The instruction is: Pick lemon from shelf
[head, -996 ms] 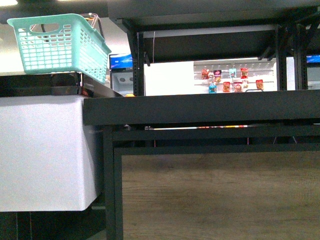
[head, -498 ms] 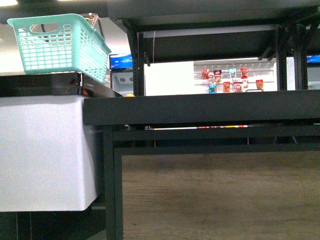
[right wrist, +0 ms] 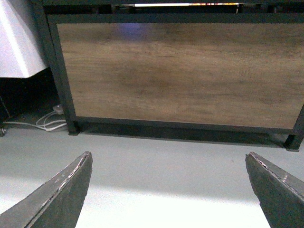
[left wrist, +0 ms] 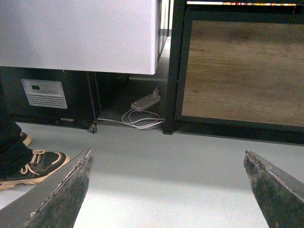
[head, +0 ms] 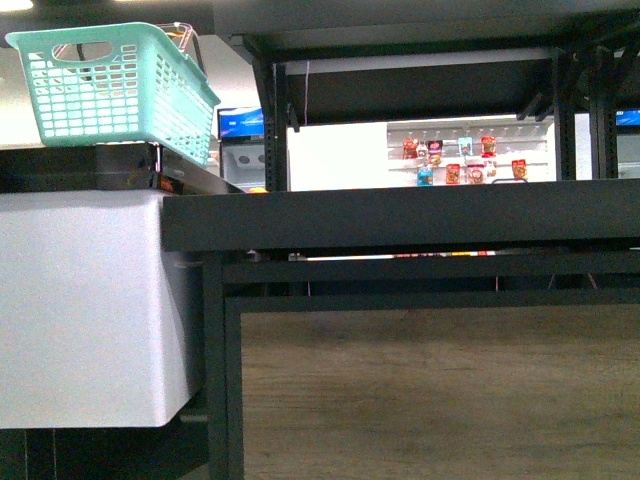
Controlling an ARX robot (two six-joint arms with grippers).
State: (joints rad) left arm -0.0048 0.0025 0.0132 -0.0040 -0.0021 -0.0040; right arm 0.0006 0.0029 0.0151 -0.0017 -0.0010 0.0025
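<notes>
View shifted slightly, so we're still lining up. Left pincer (left wrist: 168,187) and right pincer (right wrist: 168,187) wide open, empty, low over floor (left wrist: 166,156). Lemon (head: 259,189): likely yellow speck on shelf (head: 400,218), left end.

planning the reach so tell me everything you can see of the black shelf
The shelf is a black metal-framed rack, seen from low down. A thick black front edge spans the front view, with another dark tier above on black uprights. Below the edge a wood-look panel fills the frame. Its feet stand on the grey floor, and a white cabinet stands beside it. The tray tops are hidden; only a small yellow-orange speck peeks over the edge.
</notes>
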